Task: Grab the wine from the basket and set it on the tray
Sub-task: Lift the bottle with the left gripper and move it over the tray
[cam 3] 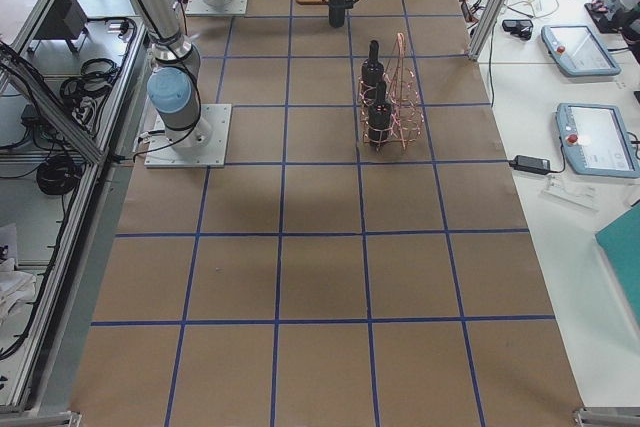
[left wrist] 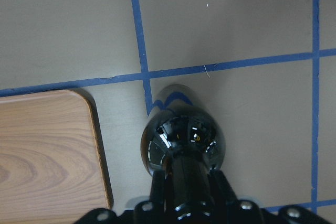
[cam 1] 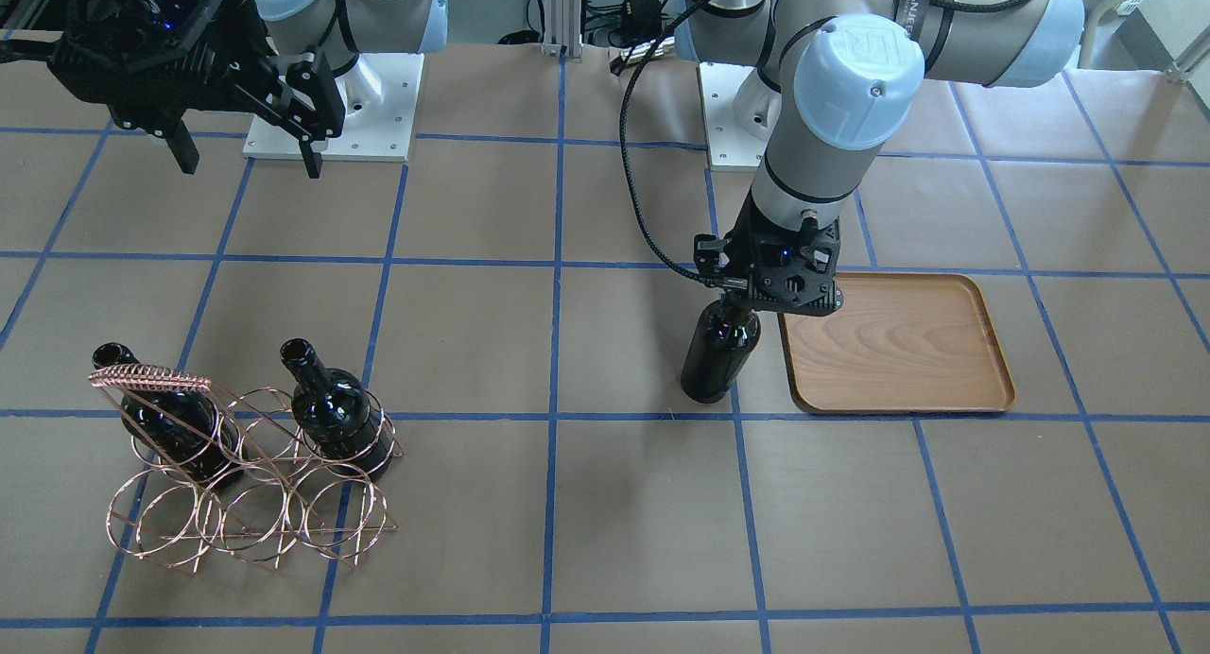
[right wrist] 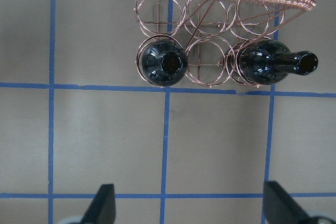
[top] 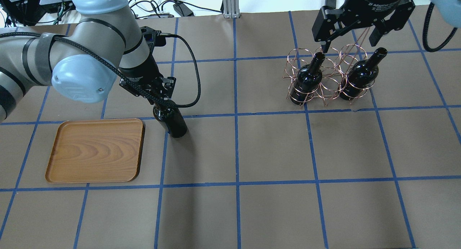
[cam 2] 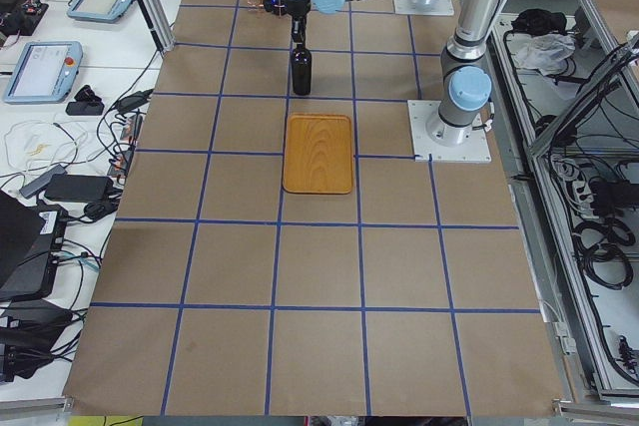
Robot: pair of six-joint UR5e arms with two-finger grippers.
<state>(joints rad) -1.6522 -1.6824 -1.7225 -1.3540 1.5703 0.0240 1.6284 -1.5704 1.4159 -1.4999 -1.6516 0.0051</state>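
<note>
My left gripper (cam 1: 735,302) is shut on the neck of a black wine bottle (cam 1: 718,352), holding it upright at table level just beside the wooden tray (cam 1: 898,347). I cannot tell whether its base touches the table. The overhead view shows the left gripper (top: 161,102), the bottle (top: 173,122) and the tray (top: 95,150). The left wrist view shows the bottle's shoulder (left wrist: 181,145) next to the tray's corner (left wrist: 47,150). Two more bottles (top: 308,78) (top: 360,76) stand in the copper wire basket (top: 329,85). My right gripper (top: 351,44) is open and empty, high above the basket (right wrist: 205,40).
The table is brown paper with a grid of blue tape lines. The basket's middle ring, between its two bottles (right wrist: 161,64) (right wrist: 268,65), holds nothing. The arm bases (cam 1: 331,106) stand at the robot's side of the table.
</note>
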